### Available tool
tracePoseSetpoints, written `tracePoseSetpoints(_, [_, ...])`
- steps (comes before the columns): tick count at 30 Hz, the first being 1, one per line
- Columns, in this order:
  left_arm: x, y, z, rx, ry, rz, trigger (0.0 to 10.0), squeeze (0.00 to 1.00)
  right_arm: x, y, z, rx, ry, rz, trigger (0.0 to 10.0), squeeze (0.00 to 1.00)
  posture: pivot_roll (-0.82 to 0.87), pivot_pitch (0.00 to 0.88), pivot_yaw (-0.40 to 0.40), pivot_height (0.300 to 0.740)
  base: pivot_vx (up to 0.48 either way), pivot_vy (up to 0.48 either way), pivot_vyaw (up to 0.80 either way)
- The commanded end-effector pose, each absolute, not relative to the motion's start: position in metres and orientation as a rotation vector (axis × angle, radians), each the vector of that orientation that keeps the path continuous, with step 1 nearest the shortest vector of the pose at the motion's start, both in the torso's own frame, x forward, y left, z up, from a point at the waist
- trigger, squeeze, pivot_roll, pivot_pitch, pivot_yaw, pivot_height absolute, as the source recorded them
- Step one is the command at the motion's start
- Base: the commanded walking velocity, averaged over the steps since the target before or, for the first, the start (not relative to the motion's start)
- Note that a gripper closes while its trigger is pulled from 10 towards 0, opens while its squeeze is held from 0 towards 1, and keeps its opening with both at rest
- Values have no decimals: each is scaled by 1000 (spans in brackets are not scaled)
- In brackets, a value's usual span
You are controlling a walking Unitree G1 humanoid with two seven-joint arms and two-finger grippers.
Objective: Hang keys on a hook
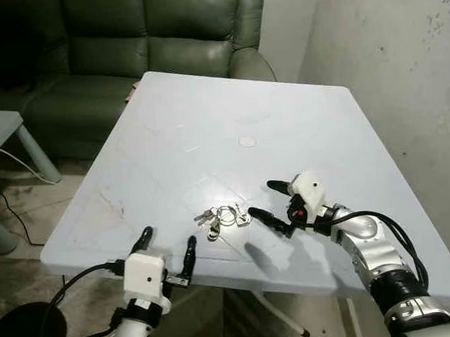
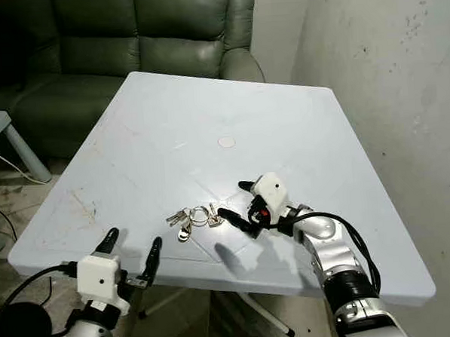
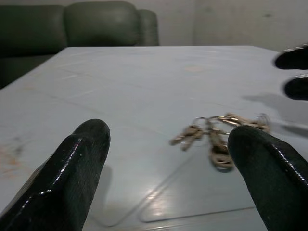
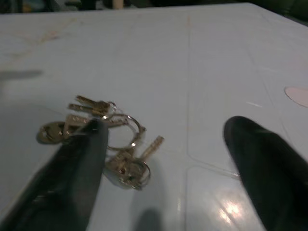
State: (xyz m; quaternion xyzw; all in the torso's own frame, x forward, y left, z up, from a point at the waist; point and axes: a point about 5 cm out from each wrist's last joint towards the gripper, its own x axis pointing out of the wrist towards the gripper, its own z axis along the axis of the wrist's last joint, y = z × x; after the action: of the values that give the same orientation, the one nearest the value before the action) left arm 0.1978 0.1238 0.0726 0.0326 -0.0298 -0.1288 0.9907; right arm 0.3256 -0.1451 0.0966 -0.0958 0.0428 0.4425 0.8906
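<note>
Pale blue table (image 1: 207, 124) carries the keys (image 1: 221, 215), strung out sideways just ahead of the right gripper (image 1: 274, 205), whose fingers are spread. Left gripper (image 1: 167, 251), also spread, waits farther back at the near edge.

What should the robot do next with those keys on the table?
Probably ease the right pincer leftward over the keys and close on the ring. Its fingers are open beside the bunch, which lies loose on the table; the left pincer waits at the near edge.
</note>
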Motion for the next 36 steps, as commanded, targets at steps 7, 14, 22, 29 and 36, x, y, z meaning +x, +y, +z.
tracePoseSetpoints(7, [197, 121, 70, 72, -41, -274, 10000, 0, 327, -140, 99, -217, 82, 936, 10000, 0, 10, 0, -75, 740, 0, 0, 0])
tracePoseSetpoints(14, [196, 120, 70, 69, -38, -268, 10000, 0, 324, -122, 85, -224, 134, 954, 10000, 0, 13, 6, -77, 740, 0, 0, 0])
tracePoseSetpoints(22, [196, 119, 70, 67, -35, -265, 10000, 0, 326, -113, 80, -243, 161, 948, 10000, 0, 15, 5, -79, 740, 0, 0, 0])
tracePoseSetpoints(29, [193, 117, 68, 60, -31, -257, 10000, 0, 333, -106, 80, -256, 180, 924, 10000, 0, 32, 0, -95, 740, 0, 0, 0])
tracePoseSetpoints(36, [192, 117, 68, 60, -31, -253, 10000, 0, 333, -110, 79, -266, 192, 940, 9059, 0, 37, 0, -99, 740, 0, 0, 0])
